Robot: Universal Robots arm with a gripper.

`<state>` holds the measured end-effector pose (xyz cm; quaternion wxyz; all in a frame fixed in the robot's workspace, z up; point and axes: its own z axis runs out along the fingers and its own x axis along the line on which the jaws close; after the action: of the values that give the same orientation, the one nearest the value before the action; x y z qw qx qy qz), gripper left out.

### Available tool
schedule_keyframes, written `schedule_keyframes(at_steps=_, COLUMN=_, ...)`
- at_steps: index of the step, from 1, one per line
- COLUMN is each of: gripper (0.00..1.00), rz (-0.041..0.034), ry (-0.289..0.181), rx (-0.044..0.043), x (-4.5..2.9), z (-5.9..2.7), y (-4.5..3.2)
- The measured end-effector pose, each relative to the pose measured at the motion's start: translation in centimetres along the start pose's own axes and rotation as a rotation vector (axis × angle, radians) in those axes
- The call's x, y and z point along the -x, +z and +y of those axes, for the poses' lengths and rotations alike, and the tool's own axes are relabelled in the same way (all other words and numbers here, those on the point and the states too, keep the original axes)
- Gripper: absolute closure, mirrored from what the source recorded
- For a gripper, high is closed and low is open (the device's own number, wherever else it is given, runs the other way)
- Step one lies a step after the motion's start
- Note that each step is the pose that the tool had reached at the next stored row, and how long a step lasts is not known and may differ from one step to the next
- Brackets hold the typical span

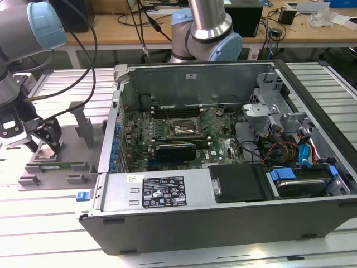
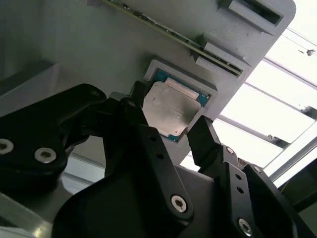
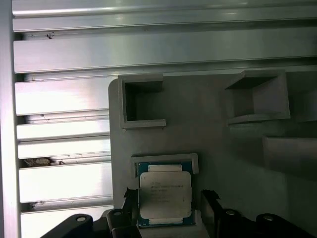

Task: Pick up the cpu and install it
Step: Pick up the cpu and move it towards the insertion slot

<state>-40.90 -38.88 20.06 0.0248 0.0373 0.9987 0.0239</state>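
Observation:
The cpu (image 3: 165, 195), a flat square chip with a silver-grey top, lies in a shallow pocket of the grey fixture plate (image 3: 208, 129). In both wrist views my gripper (image 3: 168, 204) hangs just over it, open, with one black finger on each side of the cpu (image 2: 166, 110). The fingertips (image 2: 134, 105) stand close to the chip's edges, and a narrow gap shows on one side. In the exterior view the gripper (image 1: 47, 142) is at the exterior view's left, low over the fixture plate (image 1: 61, 167). The open computer case (image 1: 223, 139) holds the motherboard socket (image 1: 179, 129), with nothing in it.
A long black expansion card (image 1: 175, 149) lies just in front of the socket. Drive cages and cable bundles (image 1: 284, 148) fill the case's right side. Raised grey blocks (image 1: 83, 125) stand on the fixture plate near the gripper. A second robot arm (image 1: 206, 28) stands behind the case.

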Motion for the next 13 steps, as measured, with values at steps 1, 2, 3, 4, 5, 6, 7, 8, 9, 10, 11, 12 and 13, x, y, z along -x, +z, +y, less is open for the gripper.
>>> schedule_keyframes(at_steps=1, gripper=0.38, rz=0.0003, ry=0.000, rx=-0.0065, x=0.01, z=0.00, y=0.02)
schedule_keyframes(at_steps=2, gripper=0.38, rz=0.0012, ry=-0.001, rx=-0.0098, x=0.03, z=0.00, y=0.04)
schedule_keyframes(at_steps=3, gripper=0.38, rz=0.0022, ry=-0.001, rx=-0.0121, x=0.06, z=0.00, y=0.08)
schedule_keyframes(at_steps=4, gripper=0.38, rz=0.0033, ry=-0.001, rx=-0.0132, x=0.10, z=0.01, y=0.18)
schedule_keyframes(at_steps=5, gripper=0.38, rz=0.0033, ry=-0.001, rx=-0.0131, x=0.11, z=0.02, y=0.31)
schedule_keyframes(at_steps=6, gripper=0.38, rz=0.0034, ry=-0.001, rx=-0.0131, x=0.12, z=0.01, y=0.38)
schedule_keyframes(at_steps=7, gripper=0.38, rz=0.0035, ry=-0.002, rx=-0.0130, x=0.12, z=0.01, y=0.51)
schedule_keyframes(at_steps=8, gripper=0.38, rz=0.0035, ry=-0.003, rx=-0.0128, x=0.11, z=0.02, y=0.66)
schedule_keyframes(at_steps=9, gripper=0.38, rz=0.0035, ry=-0.004, rx=-0.0125, x=0.10, z=0.05, y=0.74)
schedule_keyframes(at_steps=10, gripper=0.38, rz=0.0037, ry=-0.003, rx=-0.0125, x=0.09, z=0.11, y=0.80)
schedule_keyframes(at_steps=11, gripper=0.38, rz=0.0037, ry=-0.003, rx=-0.0126, x=0.08, z=0.14, y=0.82)
schedule_keyframes(at_steps=12, gripper=0.38, rz=0.0036, ry=-0.004, rx=-0.0125, x=0.05, z=0.19, y=0.87)
schedule_keyframes(at_steps=13, gripper=0.38, rz=0.0035, ry=-0.004, rx=-0.0125, x=0.03, z=0.21, y=0.89)
